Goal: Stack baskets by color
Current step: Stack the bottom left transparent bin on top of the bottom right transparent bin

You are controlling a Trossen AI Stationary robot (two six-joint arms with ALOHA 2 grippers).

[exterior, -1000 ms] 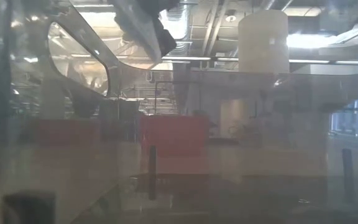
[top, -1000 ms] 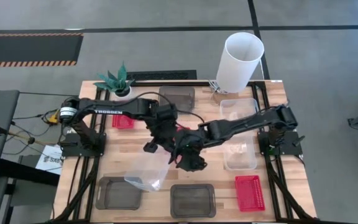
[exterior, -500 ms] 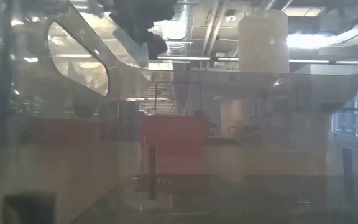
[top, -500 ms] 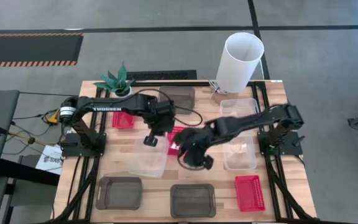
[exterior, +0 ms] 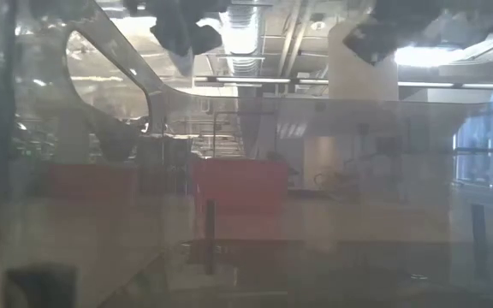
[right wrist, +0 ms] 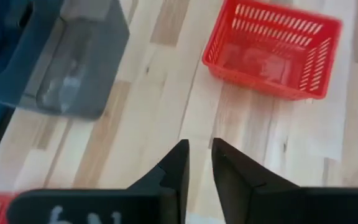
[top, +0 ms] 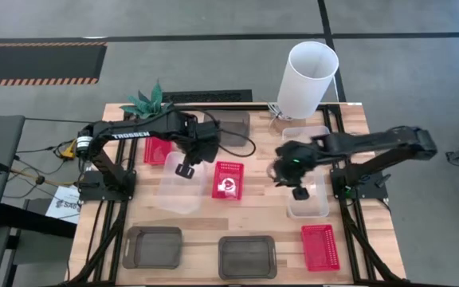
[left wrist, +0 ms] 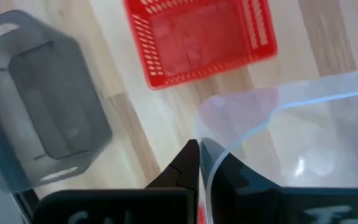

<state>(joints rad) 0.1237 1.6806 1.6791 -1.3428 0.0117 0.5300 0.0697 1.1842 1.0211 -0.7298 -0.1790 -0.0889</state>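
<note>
Two dark arms work over a wooden desk (top: 237, 227), the left one lettered "TROSSEN" in white along its upper link. The left hand (top: 185, 169), just left of the desk's centre, is pinched tight on the rim of a clear basket (top: 175, 191) that trails away from it toward seven o'clock; the left wrist view shows the thin transparent wall (left wrist: 272, 143) clamped between its fingers (left wrist: 188, 163). The right hand (top: 298, 191) hangs at about three o'clock from the centre, over a clear basket stack (top: 309, 203), its fingers (right wrist: 174, 165) narrowly parted with nothing between them. A red basket (top: 228, 178) sits at the desk's centre, a second red basket (top: 319, 245) at five o'clock near the front edge, a third (top: 157, 150) at ten o'clock, partly under the left arm. Two smoky grey baskets (top: 151, 246) (top: 247, 256) lie along the front edge at seven and six o'clock, another (top: 231, 123) at twelve. A tall white cylinder (top: 305, 81) stands at one o'clock, a small green plant (top: 147, 102) at eleven.
</note>
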